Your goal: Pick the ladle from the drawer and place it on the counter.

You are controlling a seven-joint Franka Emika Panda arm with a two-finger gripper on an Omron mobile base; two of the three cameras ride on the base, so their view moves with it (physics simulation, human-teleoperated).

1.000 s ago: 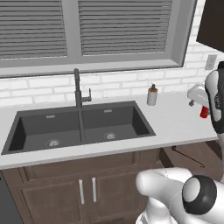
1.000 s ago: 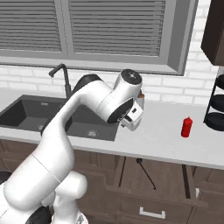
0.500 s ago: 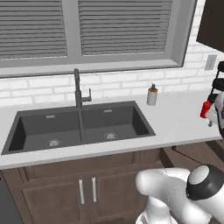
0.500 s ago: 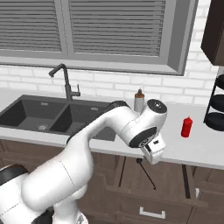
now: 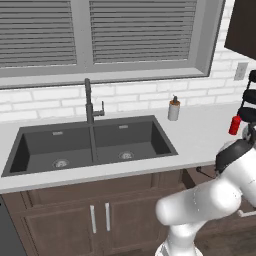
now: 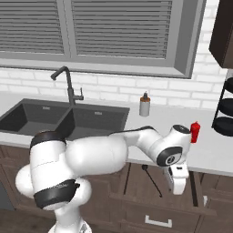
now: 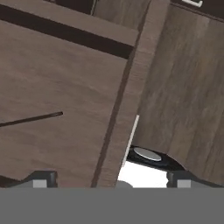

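Hand [image 6: 178,190] hovers above ladle [image 6: 153,181] in drawer [image 6: 159,207].

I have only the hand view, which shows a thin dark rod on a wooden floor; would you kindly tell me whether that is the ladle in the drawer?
Observer: Yes. The right base view shows the ladle lying in the drawer, which is pulled out beneath the counter.
Operator: Thank you. Where is the hand relative to it?
Observer: The hand points down over the drawer, to the right of the ladle in that view and apart from it.
Operator: What stands on the counter nearby?
Observer: A red bottle stands behind the open drawer.
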